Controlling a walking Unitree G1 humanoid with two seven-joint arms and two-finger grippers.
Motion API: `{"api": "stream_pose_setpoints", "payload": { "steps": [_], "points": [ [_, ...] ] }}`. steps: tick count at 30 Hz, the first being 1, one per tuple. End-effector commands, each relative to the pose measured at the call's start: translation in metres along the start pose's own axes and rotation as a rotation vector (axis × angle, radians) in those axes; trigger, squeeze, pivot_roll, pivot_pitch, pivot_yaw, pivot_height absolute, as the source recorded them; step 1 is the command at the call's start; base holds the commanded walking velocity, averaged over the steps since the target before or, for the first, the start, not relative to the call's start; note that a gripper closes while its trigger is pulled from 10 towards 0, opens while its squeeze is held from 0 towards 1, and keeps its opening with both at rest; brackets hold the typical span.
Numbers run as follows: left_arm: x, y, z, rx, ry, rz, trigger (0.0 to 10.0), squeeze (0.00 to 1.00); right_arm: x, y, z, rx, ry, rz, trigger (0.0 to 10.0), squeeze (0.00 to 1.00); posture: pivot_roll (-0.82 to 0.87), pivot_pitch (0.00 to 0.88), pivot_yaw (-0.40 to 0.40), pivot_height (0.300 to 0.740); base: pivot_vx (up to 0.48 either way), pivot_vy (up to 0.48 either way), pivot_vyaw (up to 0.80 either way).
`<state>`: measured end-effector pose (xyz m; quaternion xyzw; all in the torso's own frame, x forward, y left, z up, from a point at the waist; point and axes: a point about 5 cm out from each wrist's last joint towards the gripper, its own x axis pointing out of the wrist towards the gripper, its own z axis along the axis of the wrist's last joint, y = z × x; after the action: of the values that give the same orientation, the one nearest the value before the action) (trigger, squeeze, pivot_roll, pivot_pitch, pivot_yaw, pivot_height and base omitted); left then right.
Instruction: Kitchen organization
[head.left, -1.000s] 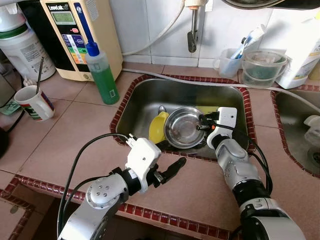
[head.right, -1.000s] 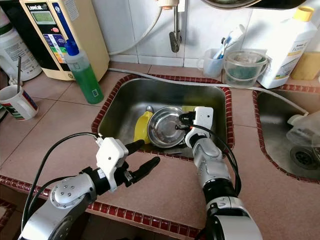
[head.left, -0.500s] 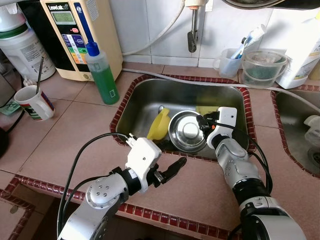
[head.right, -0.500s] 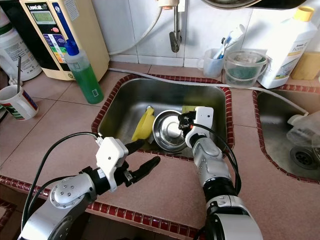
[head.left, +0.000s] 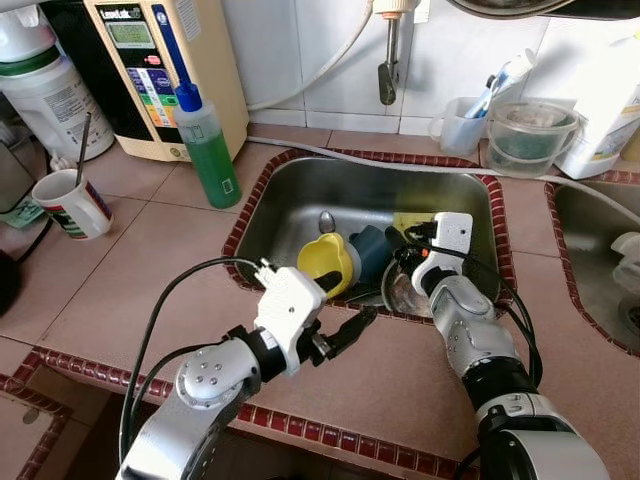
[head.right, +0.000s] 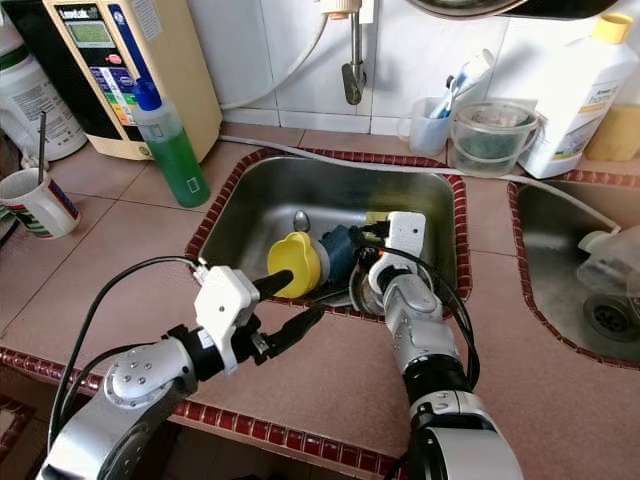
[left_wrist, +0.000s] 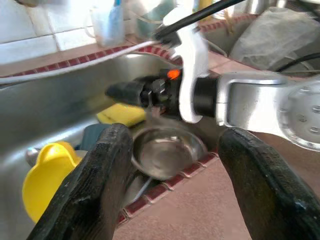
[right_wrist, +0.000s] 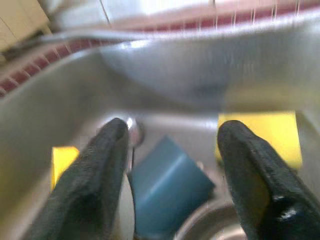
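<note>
Tiled counter surrounds a steel sink (head.left: 300, 180) where the right gripper (head.right: 352, 240), fingers spread, reaches over a loose bowl (head.right: 368, 292) that could slip; left gripper (head.left: 350, 328) hovers spread.

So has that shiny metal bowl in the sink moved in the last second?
Yes. The metal bowl has slid from mid-sink toward the sink's front rim, uncovering a teal cup beside the yellow cup.

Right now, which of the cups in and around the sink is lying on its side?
The yellow cup in the sink lies tipped, mouth sideways. The mug left on the counter and the clear cup behind stand upright.
</note>
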<state>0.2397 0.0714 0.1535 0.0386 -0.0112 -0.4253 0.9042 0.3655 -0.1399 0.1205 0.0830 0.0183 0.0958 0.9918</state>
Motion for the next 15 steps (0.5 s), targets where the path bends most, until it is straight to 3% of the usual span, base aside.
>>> {"api": "stream_pose_setpoints", "payload": {
  "steps": [1,5,8,9,12,15],
  "points": [
    [-0.001,0.009,-0.002,0.016,0.007,0.046,10.0,0.0,0.0,0.005,0.007,-0.032,-0.057,0.015,10.0,1.0,-0.05,0.067,0.084,0.74,0.0,0.0,0.0],
    [0.0,0.027,-0.003,-0.002,-0.01,0.148,10.0,0.0,-0.003,0.009,0.021,-0.038,-0.188,-0.001,10.0,1.0,-0.03,0.045,0.053,0.74,0.0,0.0,0.0],
    [-0.002,0.039,-0.006,-0.039,-0.012,0.231,10.0,0.0,-0.006,0.014,0.029,0.015,-0.271,0.003,10.0,1.0,-0.02,0.035,0.04,0.74,0.0,0.0,0.0],
    [-0.002,0.039,-0.006,-0.039,-0.012,0.231,10.0,0.0,-0.006,0.014,0.029,0.015,-0.271,0.003,10.0,1.0,-0.02,0.035,0.04,0.74,0.0,0.0,0.0],
    [-0.008,0.065,-0.018,-0.081,0.005,0.437,10.0,0.0,-0.01,0.016,0.033,0.042,-0.321,-0.009,10.0,1.0,0.0,0.02,0.015,0.74,0.0,0.0,0.0],
    [-0.011,0.07,-0.02,-0.087,0.001,0.487,10.0,0.0,-0.012,0.019,0.033,0.034,-0.326,-0.007,10.0,1.0,0.01,0.01,0.0,0.74,0.0,0.0,0.0]
  ]
}}
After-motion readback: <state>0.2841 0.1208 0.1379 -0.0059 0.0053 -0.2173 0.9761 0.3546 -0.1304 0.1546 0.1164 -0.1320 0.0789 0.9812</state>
